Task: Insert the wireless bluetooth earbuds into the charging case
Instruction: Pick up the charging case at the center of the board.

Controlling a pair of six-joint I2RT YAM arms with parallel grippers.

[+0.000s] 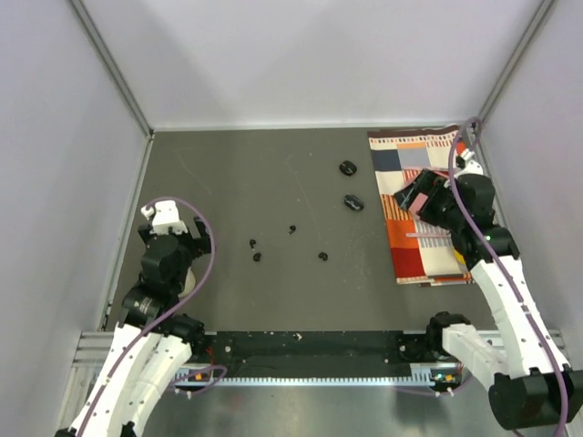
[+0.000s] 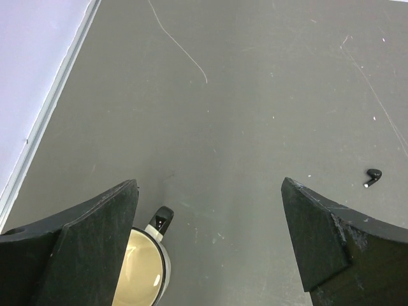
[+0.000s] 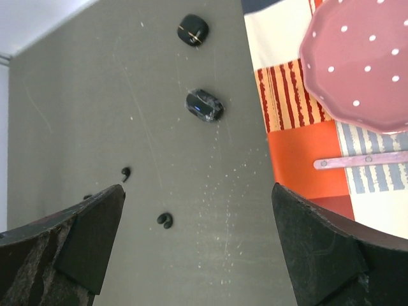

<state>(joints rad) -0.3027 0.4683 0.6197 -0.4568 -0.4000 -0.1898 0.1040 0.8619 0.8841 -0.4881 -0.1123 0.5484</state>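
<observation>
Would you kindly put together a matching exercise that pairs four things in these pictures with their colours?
Things:
1. plate
2. mug
3. earbuds
4. cloth

Colours:
A. black with a small white tip
B. patches of orange, white and blue
C. pink with white dots
D. cream inside

Pairs: 1-C, 2-D, 3-A, 4-B
</observation>
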